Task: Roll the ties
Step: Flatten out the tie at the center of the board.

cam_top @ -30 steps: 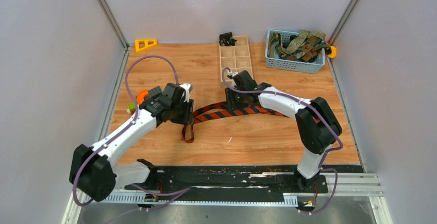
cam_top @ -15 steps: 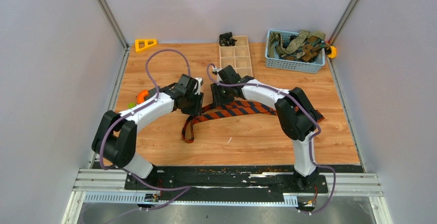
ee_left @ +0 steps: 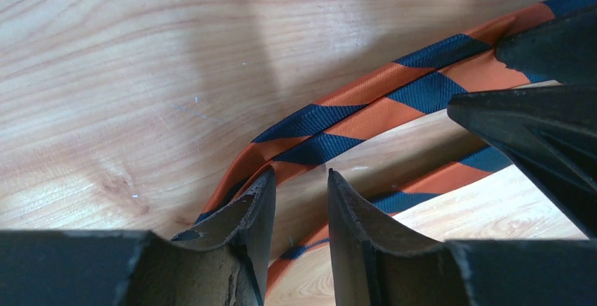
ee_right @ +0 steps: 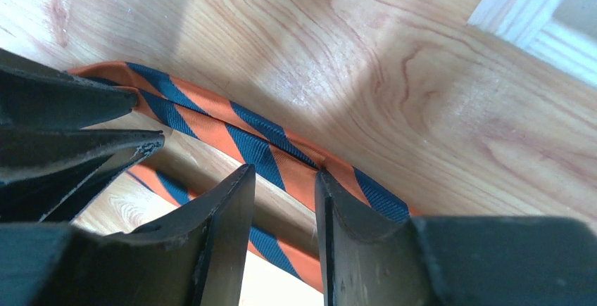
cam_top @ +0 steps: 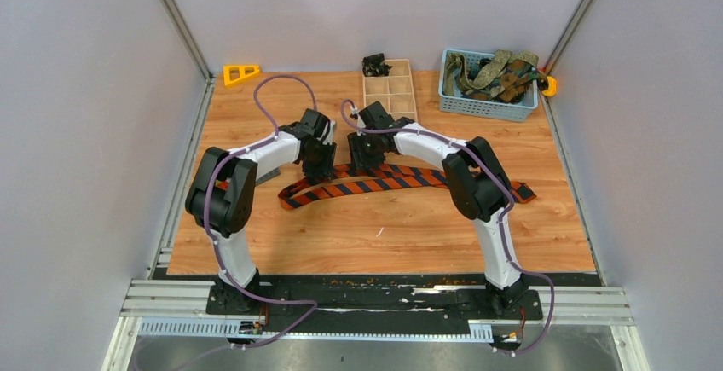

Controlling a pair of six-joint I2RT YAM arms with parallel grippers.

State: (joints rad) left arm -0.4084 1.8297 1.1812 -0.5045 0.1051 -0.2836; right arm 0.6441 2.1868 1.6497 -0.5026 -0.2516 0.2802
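Observation:
An orange and navy striped tie (cam_top: 401,183) lies across the middle of the table, doubled into two strips at its far side. My left gripper (cam_top: 324,169) and right gripper (cam_top: 358,165) point down close together over its far edge. In the left wrist view the left gripper (ee_left: 300,172) is open, its left fingertip touching the tie (ee_left: 366,88), with wood and a strip of the tie in the gap. In the right wrist view the right gripper (ee_right: 281,169) is open, its right fingertip at the tie (ee_right: 211,126). Olive-green and brown ties (cam_top: 499,71) fill a blue basket.
The blue basket (cam_top: 486,107) stands at the back right. A wooden compartment tray (cam_top: 390,94) sits just beyond the grippers, with a dark bundle (cam_top: 373,64) at its far end. A yellow triangle (cam_top: 241,72) lies at the back left. Grey walls enclose the table.
Both grippers moved toward the far side and closer together. The tie's left end, which hung in a loop toward the near side, now lies flat, stretched out to the left.

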